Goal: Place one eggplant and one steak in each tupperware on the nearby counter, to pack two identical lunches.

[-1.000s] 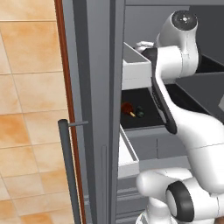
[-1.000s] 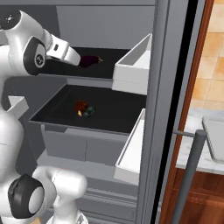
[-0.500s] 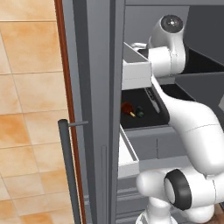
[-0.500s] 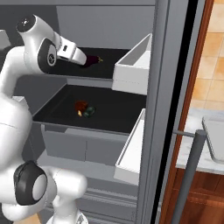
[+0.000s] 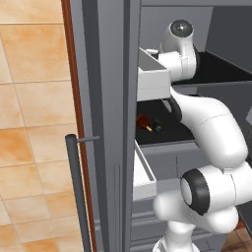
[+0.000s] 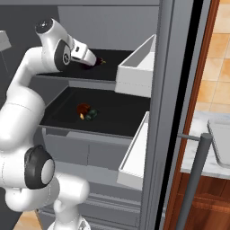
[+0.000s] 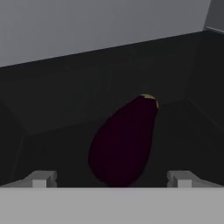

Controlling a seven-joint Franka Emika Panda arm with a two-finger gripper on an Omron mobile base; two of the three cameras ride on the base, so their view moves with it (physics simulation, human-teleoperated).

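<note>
Two shelves: I am facing an open fridge with two dark shelves, an upper shelf point(image 6: 117, 56) and a lower shelf point(image 6: 117, 114), each with a white bin at the door side.
My gripper: I am reaching onto the upper shelf with my gripper point(image 7: 111, 179); its jaws are standing wide apart and are holding nothing.
Fingertips: my two fingertips point(image 7: 41, 179) are showing at the bottom of the hand view, one on each side of the purple-black eggplant, neither touching it as far as I can tell.
Purple-black eggplant: the purple-black eggplant point(image 7: 124, 142) is lying on the upper shelf just in front of my gripper, its pale stem end pointing away from me toward the back wall; in the right base view it is peeking out just past my gripper point(image 6: 92, 60).
Steak: one steak point(image 6: 82, 109) is lying on the lower shelf, reddish-brown with a short orange stub; it is also showing in the left base view point(image 5: 143, 122).
Teal-grey eggplant: the smaller teal-grey eggplant point(image 6: 93, 114) is lying just beside that steak, and whether they are touching I cannot tell.
Counter: the counter point(image 6: 202, 155) is showing at the right, past the fridge door.
Tupperware: a pale grey tupperware point(image 6: 222, 143) is sitting on the counter, cut by the picture's edge.
</note>
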